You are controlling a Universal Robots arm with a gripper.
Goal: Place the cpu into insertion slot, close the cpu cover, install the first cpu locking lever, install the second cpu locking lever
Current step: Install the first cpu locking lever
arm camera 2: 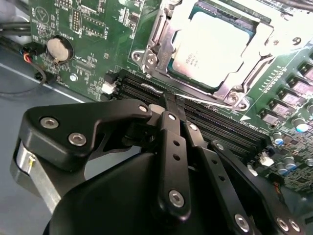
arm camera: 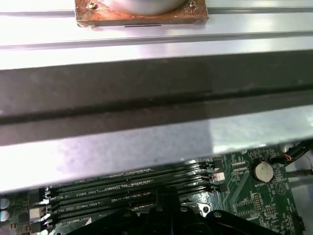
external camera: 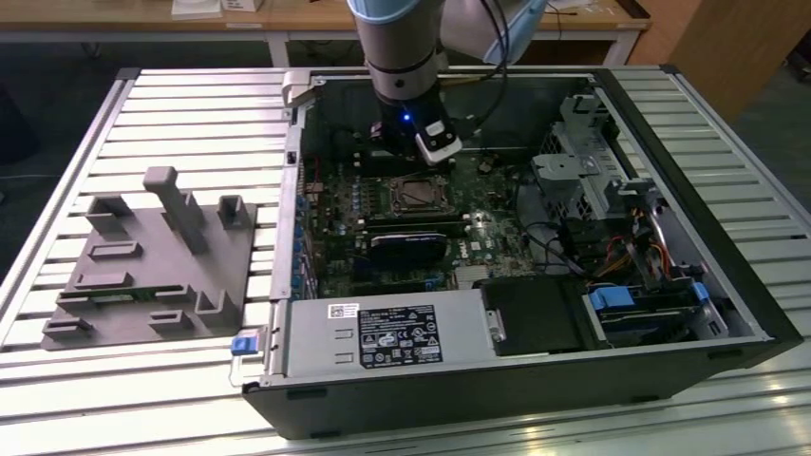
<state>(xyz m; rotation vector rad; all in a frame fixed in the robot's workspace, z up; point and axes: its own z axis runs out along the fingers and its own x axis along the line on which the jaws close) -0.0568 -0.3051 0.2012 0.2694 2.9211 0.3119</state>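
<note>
The cpu [arm camera 2: 215, 44], with its pale metal top, lies in the insertion slot [external camera: 416, 195] on the green board. The silvery cpu cover [arm camera 2: 266, 41] lies flat around it, its window framing the chip. Whether the thin locking levers along the frame's edges are latched, I cannot tell. My gripper [arm camera 2: 171, 100] is shut with nothing between its black fingers. Its tip hovers over the long black memory slots [arm camera 2: 205, 117] right beside the socket. In the exterior view the gripper [external camera: 424, 150] hangs just behind the socket, inside the open computer case.
A coin battery [arm camera 2: 58, 49] sits on the board near the memory slots [arm camera: 127, 188]. A black graphics card [external camera: 408, 249] lies in front of the socket and a power supply [external camera: 380, 334] at the case front. A grey fixture [external camera: 152, 266] stands at the exterior view's left.
</note>
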